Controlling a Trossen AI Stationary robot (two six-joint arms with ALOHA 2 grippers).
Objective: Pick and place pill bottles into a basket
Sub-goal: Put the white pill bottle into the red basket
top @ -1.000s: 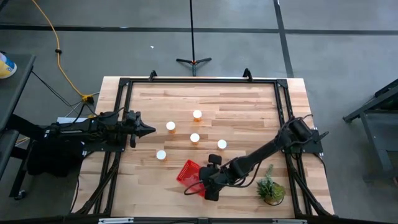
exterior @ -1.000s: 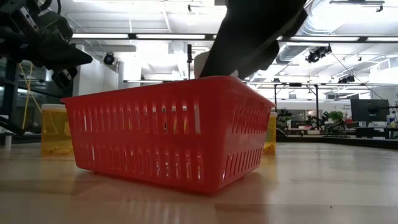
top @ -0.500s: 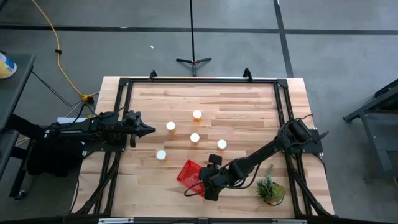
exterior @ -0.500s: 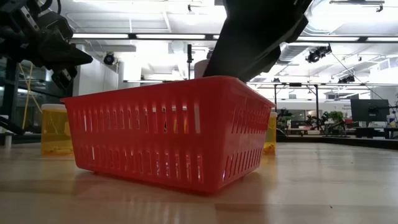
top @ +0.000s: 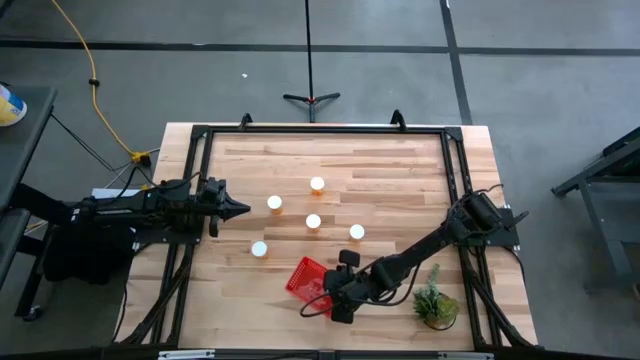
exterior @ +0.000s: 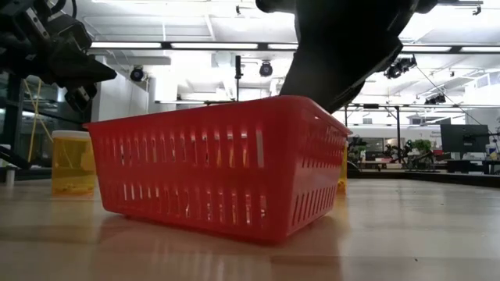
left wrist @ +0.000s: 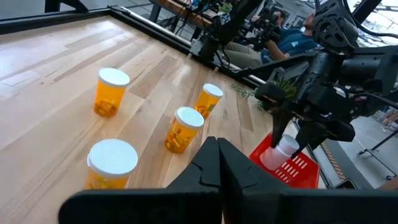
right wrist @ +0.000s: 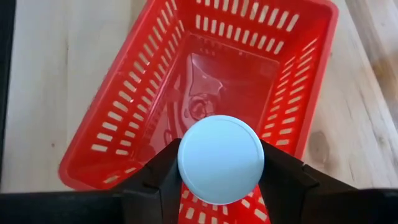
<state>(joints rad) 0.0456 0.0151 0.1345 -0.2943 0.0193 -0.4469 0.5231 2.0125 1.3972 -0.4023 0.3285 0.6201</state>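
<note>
I have the right hand point(right wrist: 221, 171) over the red basket point(top: 303, 278), pinching a pill bottle point(right wrist: 221, 158) by its sides. From the right wrist view I look straight down on the bottle's round white cap, with a dark finger pressed against each side of it, and the basket floor shows bare below. In the left wrist view the same bottle point(left wrist: 281, 151) hangs under the right hand point(left wrist: 292, 138), below the basket point(left wrist: 292, 169) rim, cap end uppermost. In the low view the basket point(exterior: 219, 176) sits on the wooden surface point(exterior: 406, 234), and the dark bulk of the right arm comes down above its far right corner.

The basket lies near the front edge of the surface point(top: 400, 170), a little left of the middle, turned at an angle to the boards, with a small green potted plant point(top: 436, 303) further to its right.

Five more bottles stand upright on the surface, well apart from the basket: one point(top: 317, 184) farthest back, one point(top: 274, 203) to its left, one point(top: 313, 221) in the middle, one point(top: 357, 232) to the right, and one point(top: 259, 249) nearest the front on the left.

My left hand point(top: 238, 209) waits above the left side of the surface, its fingers pressed together and holding nothing, pointing towards the bottles.
</note>
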